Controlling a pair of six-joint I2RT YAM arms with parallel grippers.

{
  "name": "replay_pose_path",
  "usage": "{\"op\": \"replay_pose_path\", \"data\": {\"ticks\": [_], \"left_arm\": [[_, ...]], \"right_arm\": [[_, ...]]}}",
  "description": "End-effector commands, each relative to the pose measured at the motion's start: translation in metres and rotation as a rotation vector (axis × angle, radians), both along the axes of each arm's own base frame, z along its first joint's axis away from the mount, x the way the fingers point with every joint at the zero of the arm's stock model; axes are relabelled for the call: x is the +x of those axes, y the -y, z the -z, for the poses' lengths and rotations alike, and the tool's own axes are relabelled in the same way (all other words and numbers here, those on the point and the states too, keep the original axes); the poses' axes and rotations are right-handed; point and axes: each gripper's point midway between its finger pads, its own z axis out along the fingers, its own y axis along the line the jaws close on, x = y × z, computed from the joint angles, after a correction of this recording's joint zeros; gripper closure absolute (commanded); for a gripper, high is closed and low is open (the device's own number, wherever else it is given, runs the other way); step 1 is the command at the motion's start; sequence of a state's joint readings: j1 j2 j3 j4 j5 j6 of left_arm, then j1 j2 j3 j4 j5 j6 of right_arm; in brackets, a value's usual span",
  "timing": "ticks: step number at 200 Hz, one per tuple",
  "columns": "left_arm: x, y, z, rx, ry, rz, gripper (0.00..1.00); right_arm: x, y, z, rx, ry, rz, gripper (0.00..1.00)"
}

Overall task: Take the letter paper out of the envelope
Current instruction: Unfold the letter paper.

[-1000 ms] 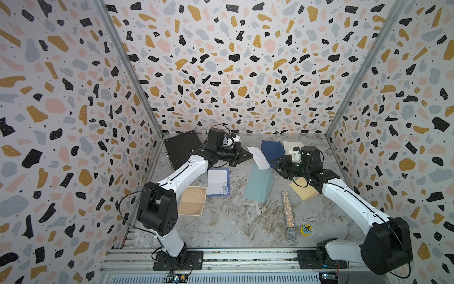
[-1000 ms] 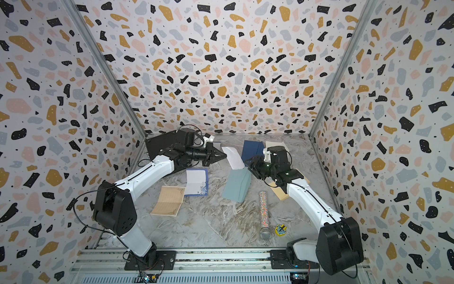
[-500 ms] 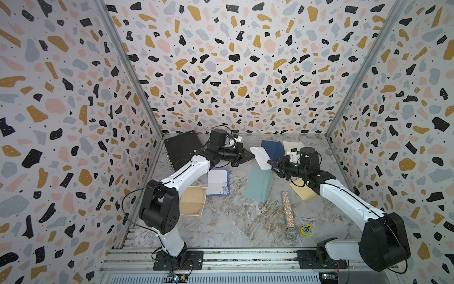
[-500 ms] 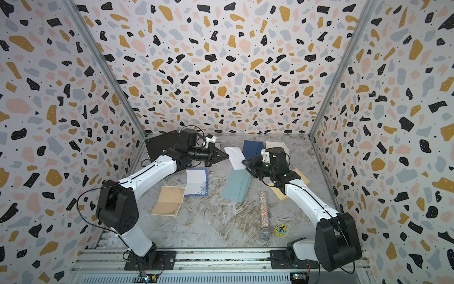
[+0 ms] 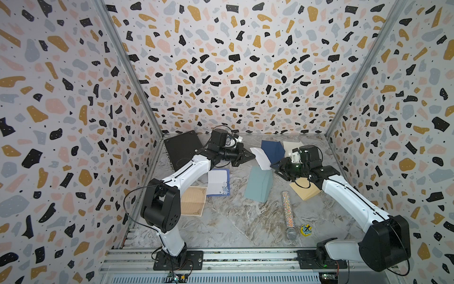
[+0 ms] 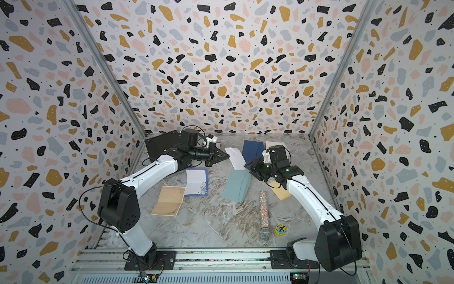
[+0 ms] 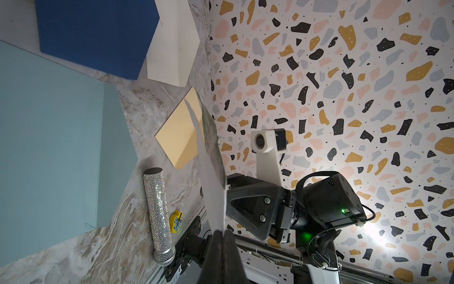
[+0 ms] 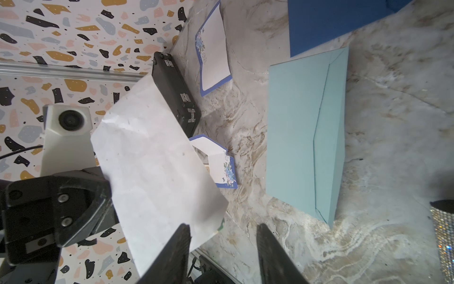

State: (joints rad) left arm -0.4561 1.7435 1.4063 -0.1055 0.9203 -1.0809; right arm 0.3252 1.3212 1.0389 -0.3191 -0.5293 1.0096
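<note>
Take the teal envelope (image 5: pixel 258 183) (image 6: pixel 235 185) lying flat mid-table as your reference. Your left gripper (image 5: pixel 253 155) (image 6: pixel 227 155) is clamped tight on one short end of the white letter paper, holding it clear of the table just past the teal envelope's far end, toward the back wall. In the left wrist view you see that letter paper (image 7: pixel 212 186) edge-on, pinched between the closed fingers.

The letter paper (image 7: pixel 214 140) is out of its envelope. Its green-printed face shows in the left wrist view, and the right wrist view catches a sliver of the same green (image 8: pixel 221 225).

Your right gripper (image 5: pixel 276 169) (image 6: pixel 250 169) (image 8: pixel 222 226) hangs over the teal envelope's far corner with its jaws apart, gripping nothing. The letter paper's free corner (image 8: pixel 157 167) reaches into the gap beside one finger; you cannot tell whether they touch.

Beyond the teal envelope, toward the back wall, lies a navy envelope (image 5: pixel 272 150). Just beside the teal envelope on your right arm's side lies a glitter microphone (image 5: pixel 288 214), and on your left arm's side a blue-bordered sheet (image 5: pixel 217 182)
</note>
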Motion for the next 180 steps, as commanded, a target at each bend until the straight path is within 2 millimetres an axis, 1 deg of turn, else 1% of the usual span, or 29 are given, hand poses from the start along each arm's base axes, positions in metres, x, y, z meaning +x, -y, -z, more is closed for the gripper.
{"op": "replay_pose_path", "data": {"ticks": [1, 31, 47, 84, 99, 151, 180], "left_arm": [[-0.001, 0.008, -0.014, -0.027, 0.050, 0.035, 1.00], [-0.003, 0.009, -0.009, -0.022, 0.043, 0.036, 1.00], [-0.003, 0.009, -0.008, -0.022, 0.041, 0.037, 1.00], [-0.003, 0.011, -0.007, -0.022, 0.040, 0.040, 1.00], [-0.003, 0.011, -0.004, -0.019, 0.035, 0.041, 1.00], [-0.002, 0.012, -0.002, -0.015, 0.033, 0.042, 1.00], [-0.002, 0.014, 0.002, -0.009, 0.031, 0.046, 1.00]], "right_arm": [[0.006, 0.000, -0.010, 0.001, 0.040, -0.009, 0.52], [0.012, -0.005, -0.015, 0.038, 0.058, -0.008, 0.55], [0.013, -0.007, -0.013, 0.059, 0.044, -0.010, 0.55], [0.014, -0.005, -0.013, 0.062, 0.051, -0.003, 0.61], [0.014, -0.005, -0.015, 0.058, 0.057, -0.004, 0.63], [0.009, 0.001, -0.015, 0.004, 0.066, -0.018, 0.65], [0.008, 0.004, -0.023, -0.022, 0.091, -0.020, 0.65]]}}
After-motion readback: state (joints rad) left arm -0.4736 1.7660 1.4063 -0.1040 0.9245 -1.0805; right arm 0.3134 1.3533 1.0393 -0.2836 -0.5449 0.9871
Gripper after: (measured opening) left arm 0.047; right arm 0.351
